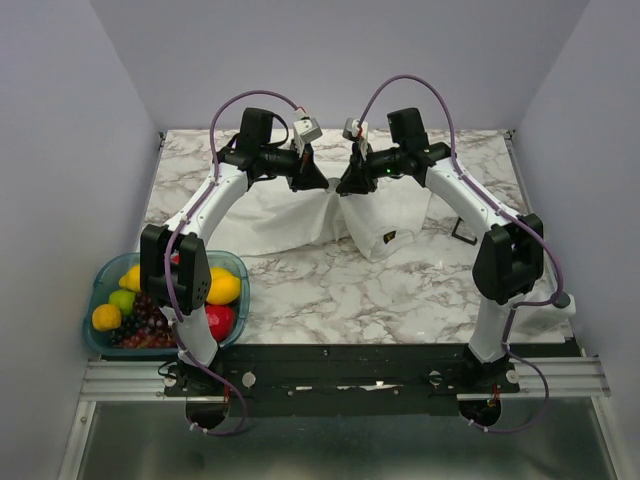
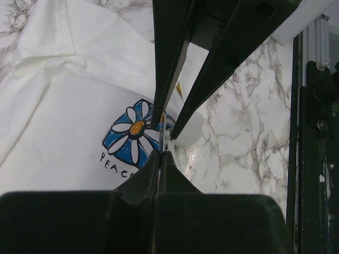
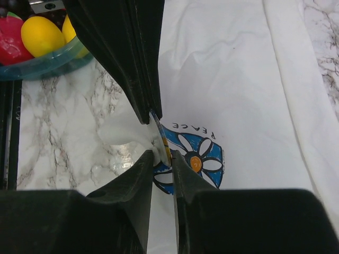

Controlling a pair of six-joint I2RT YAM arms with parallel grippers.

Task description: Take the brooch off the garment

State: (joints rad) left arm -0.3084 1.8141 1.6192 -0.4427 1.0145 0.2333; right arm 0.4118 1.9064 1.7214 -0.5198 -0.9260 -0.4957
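Note:
The white garment (image 1: 280, 225) (image 2: 63, 106) (image 3: 238, 79) lies on the marble and is pulled up into a peak where both grippers meet. The brooch (image 2: 163, 124) (image 3: 163, 144) shows edge-on as a thin disc with a blue and yellow rim. My left gripper (image 1: 322, 185) (image 2: 160, 153) is shut on one end of its rim. My right gripper (image 1: 345, 187) (image 3: 163, 157) is part open around the disc, with a white lump of cloth behind it. In the top view the brooch shows as a small grey disc between the fingertips.
A blue daisy print with "PEACE" (image 2: 133, 131) (image 3: 198, 159) is on the cloth beside the brooch, and a dark diamond logo (image 1: 389, 237) lower down. A teal fruit bowl (image 1: 100, 285) (image 3: 47, 61) sits near left. A small black frame (image 1: 465, 235) lies at right.

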